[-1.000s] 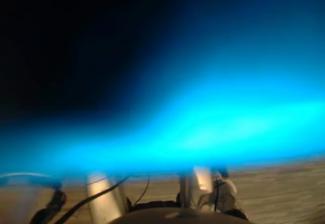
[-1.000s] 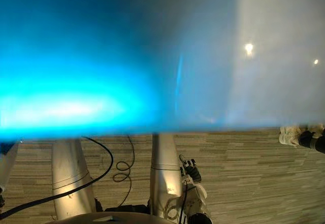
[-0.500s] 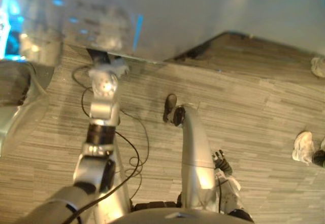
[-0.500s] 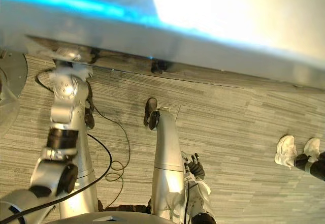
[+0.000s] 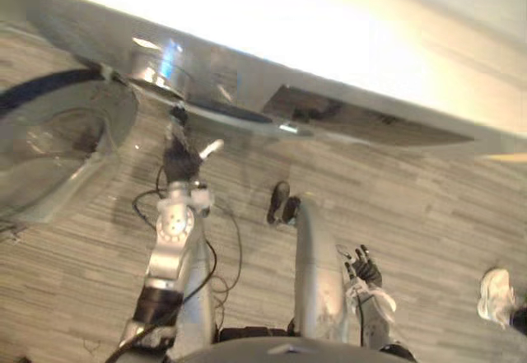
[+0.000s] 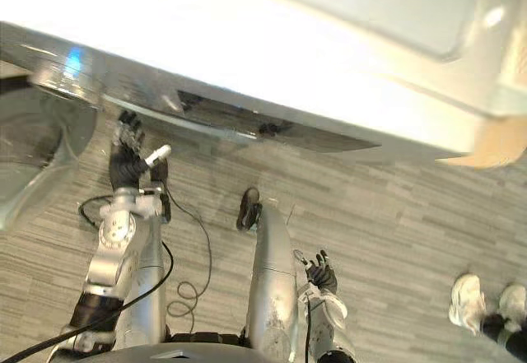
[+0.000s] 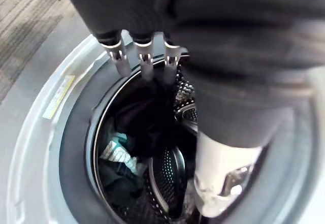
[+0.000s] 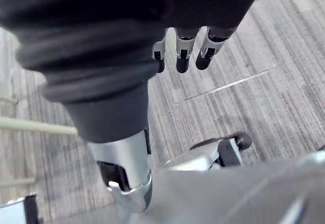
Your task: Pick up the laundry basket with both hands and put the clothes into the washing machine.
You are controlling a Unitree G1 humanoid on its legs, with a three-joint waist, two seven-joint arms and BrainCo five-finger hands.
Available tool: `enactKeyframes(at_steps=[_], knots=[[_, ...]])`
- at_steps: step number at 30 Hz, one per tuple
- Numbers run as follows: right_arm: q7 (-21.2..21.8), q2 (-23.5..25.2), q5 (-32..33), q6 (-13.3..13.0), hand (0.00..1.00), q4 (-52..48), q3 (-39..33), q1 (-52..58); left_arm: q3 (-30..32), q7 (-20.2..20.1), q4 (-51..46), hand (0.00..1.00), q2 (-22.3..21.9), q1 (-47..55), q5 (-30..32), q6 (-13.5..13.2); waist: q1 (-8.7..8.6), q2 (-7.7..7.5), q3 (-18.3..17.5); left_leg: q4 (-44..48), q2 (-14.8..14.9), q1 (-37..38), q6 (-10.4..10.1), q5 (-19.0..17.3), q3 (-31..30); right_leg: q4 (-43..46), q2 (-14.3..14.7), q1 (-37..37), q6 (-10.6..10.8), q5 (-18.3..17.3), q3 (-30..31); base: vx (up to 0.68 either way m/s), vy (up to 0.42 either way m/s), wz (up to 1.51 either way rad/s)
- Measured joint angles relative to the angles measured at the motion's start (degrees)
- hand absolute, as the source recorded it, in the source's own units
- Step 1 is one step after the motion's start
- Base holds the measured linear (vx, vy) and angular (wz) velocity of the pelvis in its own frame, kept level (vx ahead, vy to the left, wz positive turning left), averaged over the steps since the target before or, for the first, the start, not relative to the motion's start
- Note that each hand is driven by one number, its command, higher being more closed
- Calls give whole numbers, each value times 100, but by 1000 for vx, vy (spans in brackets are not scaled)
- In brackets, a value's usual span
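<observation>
Basically the loading end: dark clothes [image 7: 133, 132] lie inside the washing machine [image 7: 61, 148] drum. Left hand [image 6: 125, 157] is up at the opening, fingers straight and empty; right hand [image 6: 319, 274] hangs low over the floor [image 8: 244, 82], relaxed and holding nothing. Next, I'd judge: pull the left hand clear, then shut the door [image 5: 58, 145].

Dark clothes [image 7: 136, 127], grey striped floor [image 6: 395, 211]
</observation>
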Motion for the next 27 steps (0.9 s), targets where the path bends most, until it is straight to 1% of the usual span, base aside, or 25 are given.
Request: enactKeyframes(at_steps=[1, 2, 3, 4, 5, 7, 8, 10, 11, 12, 13, 16, 18, 19, 20, 21, 22, 23, 24, 25, 26, 27], knots=[[9, 10, -2, 6, 0, 84, 0, 3, -14, -206, 234, 0, 54, 137, 7, 4, 33, 49, -40, -275, -21, 410, -4, 38, 70, -213, -16, 363, 38, 22, -17, 112, -55, 12], [9, 5, -2, 22, 0, 213, -26, 37, -39, -343, 596, 0, 101, 221, 93, 16, 71, 148, -145, -535, -52, 787, 3, 91, 138, -423, -47, 696, 65, 54, -21, 106, -34, 8], [11, -2, -5, 26, 0, 261, -38, 76, -39, -405, 783, 0, 99, 266, 143, 26, 79, 198, -214, -647, -78, 962, 15, 107, 160, -522, -58, 864, 88, 66, -26, 125, -21, 9], [28, 2, -24, 35, 0, 401, -108, 136, 26, -549, 1280, 0, 75, 323, 424, 67, 87, 314, -354, -881, -117, 1345, 46, 151, 209, -745, -62, 1232, 121, 109, -30, 115, -8, 7], [28, 6, -61, 50, 0, 448, -133, 161, 62, -603, 1542, 0, 57, 357, 507, 96, 89, 359, -442, -988, -128, 1527, 66, 165, 239, -856, -69, 1410, 132, 120, -25, 152, -2, 1], [35, 74, -352, 198, 0, 785, -329, 177, 380, -791, 2621, 0, -111, 488, 971, 282, 57, 471, -770, -1364, -139, 2286, 57, 204, 362, -1304, -77, 2164, 175, 200, -43, 178, 16, -6], [35, 118, -424, 243, 0, 876, -408, 178, 503, -826, 2920, 0, -156, 514, 1077, 329, 53, 483, -892, -1447, -139, 2438, 62, 203, 379, -1413, -79, 2305, 182, 209, -54, 170, 8, -1], [33, 259, -621, 423, 0, 1108, -663, 205, 1052, -847, 4095, 0, -355, 629, 1525, 578, -15, 546, -1367, -2005, -133, 3092, 95, 293, 394, -1968, -53, 2992, 207, 300, -204, 198, -8, 8], [34, 303, -721, 469, 0, 1111, -777, 220, 1228, -839, 4338, 0, -399, 670, 1603, 638, -12, 558, -1475, -2146, -128, 3262, 91, 320, 401, -2110, -41, 3151, 218, 328, -223, 212, -14, 8], [31, 378, -871, 531, 0, 1118, -922, 229, 1567, -824, 4732, 0, -457, 779, 1700, 704, -18, 585, -1669, -2376, -102, 3533, 80, 370, 414, -2369, 13, 3439, 220, 383, -276, 154, -9, 7], [35, 406, -1072, 531, 0, 1123, -1005, 262, 1833, -816, 4967, 0, -452, 865, 1728, 757, -18, 623, -1820, -2577, -69, 3772, 53, 435, 398, -2650, 48, 3733, 221, 457, -365, 148, 1, 9], [37, 419, -1362, 558, 0, 1295, -1048, 269, 2308, -776, 5322, 0, -478, 904, 1719, 783, 25, 708, -2108, -2895, 1, 4098, 32, 571, 308, -3195, 145, 4282, 232, 628, -593, 109, -2, 25], [35, 432, -1431, 616, 0, 1384, -1140, 233, 2445, -792, 5427, 0, -494, 907, 1722, 783, 48, 721, -2166, -2948, -23, 4200, 67, 664, 315, -3403, 133, 4575, 246, 675, -828, 58, 5, 56], [35, 400, -1591, 654, 0, 1545, -1114, 86, 2497, -833, 5429, 0, -496, 902, 1726, 784, 39, 698, -2179, -2867, -55, 4113, 139, 903, 397, -3425, 116, 4662, 231, 701, -983, -15, 1, 56], [37, 404, -1599, 669, 0, 1575, -1104, 6, 2489, -839, 5432, 0, -490, 901, 1727, 783, 27, 681, -2190, -2916, -85, 4068, 115, 1098, 424, -3481, 85, 4660, 180, 781, -1019, -78, 49, 44], [40, 453, -1697, 672, 0, 1662, -1120, -111, 2582, -864, 5403, 0, -471, 831, 1701, 775, 18, 582, -2201, -2541, -69, 3922, 156, 899, 658, -3665, -29, 4680, 133, 940, -1178, -88, 43, 14], [41, 459, -1805, 663, 0, 1711, -1118, -215, 2730, -877, 5414, 0, -505, 746, 1701, 811, 78, 613, -2192, -1170, 142, 3579, 407, 149, 977, -3604, -36, 4644, 100, 1042, -1236, -112, 104, -5], [39, 412, -1807, 687, 0, 1722, -1115, -284, 2786, -894, 5427, 0, -512, 769, 1701, 832, 133, 662, -2169, 186, 415, 3362, 647, -296, 1111, -3459, -46, 4658, 97, 1051, -1233, -98, 91, -18], [39, 372, -1807, 727, 0, 1719, -1110, -309, 2790, -915, 5427, 0, -514, 793, 1699, 845, 153, 727, -2189, 1296, 655, 3290, 686, -362, 1080, -3300, -69, 4684, 97, 1051, -1211, -130, 182, -21], [38, 344, -1804, 754, 0, 1720, -1097, -323, 2781, -927, 5427, 0, -501, 825, 1700, 847, 145, 744, -2211, 2049, 854, 3326, 731, -319, 1029, -3221, -107, 4699, 100, 1051, -1140, -122, 234, -25], [31, 290, -1797, 748, 0, 1722, -1061, -341, 2654, -932, 5490, 0, -445, 834, 1711, 856, 101, 785, -2270, 2546, 1086, 3424, 844, 17, 869, -3207, -144, 4671, 188, 1101, -1077, -109, 305, -18], [25, 169, -1786, 757, 0, 1738, -919, -358, 2412, -939, 5653, 0, -335, 783, 1726, 882, 30, 894, -2360, 2192, 1013, 3511, 755, 351, 942, -3197, -172, 4548, 296, 1159, -983, -63, 254, 4]])
